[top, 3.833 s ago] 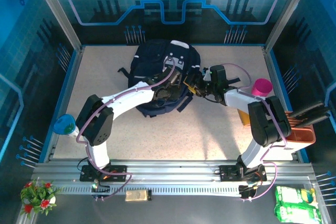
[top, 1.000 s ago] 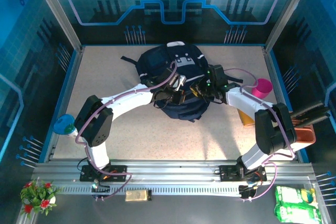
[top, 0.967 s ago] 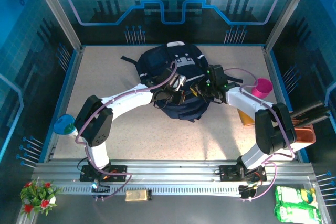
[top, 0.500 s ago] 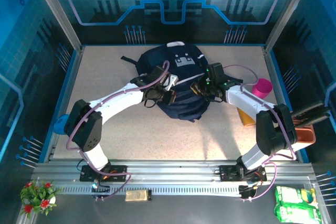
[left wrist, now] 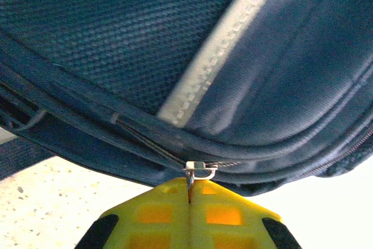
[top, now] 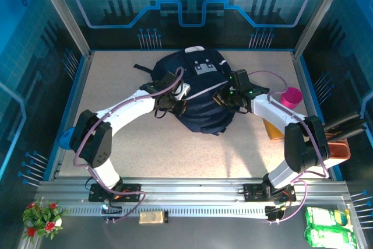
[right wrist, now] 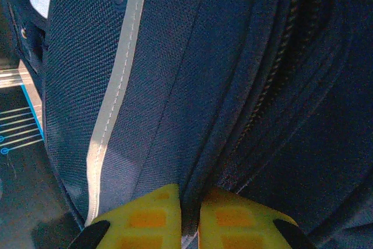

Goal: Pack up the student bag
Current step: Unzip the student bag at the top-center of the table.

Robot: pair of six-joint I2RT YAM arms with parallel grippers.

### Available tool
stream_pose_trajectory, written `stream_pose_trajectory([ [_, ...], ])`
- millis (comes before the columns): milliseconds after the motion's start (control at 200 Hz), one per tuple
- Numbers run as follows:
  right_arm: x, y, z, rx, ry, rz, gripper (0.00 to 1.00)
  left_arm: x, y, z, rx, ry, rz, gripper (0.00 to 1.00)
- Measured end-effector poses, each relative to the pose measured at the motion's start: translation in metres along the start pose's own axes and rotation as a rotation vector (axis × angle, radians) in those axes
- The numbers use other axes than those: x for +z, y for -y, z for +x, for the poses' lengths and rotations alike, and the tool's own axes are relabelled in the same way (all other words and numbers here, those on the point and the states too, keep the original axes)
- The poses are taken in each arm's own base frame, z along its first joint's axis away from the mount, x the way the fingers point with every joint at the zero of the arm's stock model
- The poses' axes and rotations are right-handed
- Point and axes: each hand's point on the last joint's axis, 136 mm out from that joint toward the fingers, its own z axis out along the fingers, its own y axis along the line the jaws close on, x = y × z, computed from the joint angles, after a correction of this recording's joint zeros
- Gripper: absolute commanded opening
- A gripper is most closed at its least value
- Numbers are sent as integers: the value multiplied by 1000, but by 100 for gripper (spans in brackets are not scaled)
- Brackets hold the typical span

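Directly against left end effector (left wrist: 190,189), bag (left wrist: 105,33)

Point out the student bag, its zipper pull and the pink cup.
student bag (top: 202,111): top external view, on its dark navy middle panel.
zipper pull (left wrist: 200,171): left wrist view, on the silver metal tab.
pink cup (top: 289,96): top external view, on its open top.

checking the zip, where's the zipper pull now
Left wrist view, bottom centre: the zipper pull is pinched in the left gripper, on the student bag.
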Motion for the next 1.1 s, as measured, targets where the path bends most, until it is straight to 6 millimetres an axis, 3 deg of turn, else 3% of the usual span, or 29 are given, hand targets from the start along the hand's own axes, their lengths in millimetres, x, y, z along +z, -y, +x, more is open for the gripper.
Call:
stream_pose_trajectory([
  [220, -1, 0, -3, -62, 16, 9, 19, 12, -19, -11, -22, 28, -90, 2],
  [310, -1, 0, -4, -103, 21, 15, 30, 11, -27, -17, -36, 57, -140, 24],
  [485, -14, 2, -7, -225, 46, 45, 59, -1, -54, -29, -114, 126, -217, 49],
  [620, -40, -1, -14, -329, 107, 77, 82, -36, -69, -32, -186, 208, -214, 76],
  [710, -61, 2, -23, -390, 174, 121, 100, -67, -80, -32, -226, 280, -219, 89],
  [810, -79, 15, -32, -453, 240, 212, 100, -96, -94, -30, -270, 357, -231, 99],
  [885, -87, 32, -39, -481, 272, 313, 100, -109, -104, -27, -298, 397, -255, 99],
  [1101, -100, 92, -54, -501, 287, 609, 100, -117, -119, -19, -349, 453, -277, 99],
])
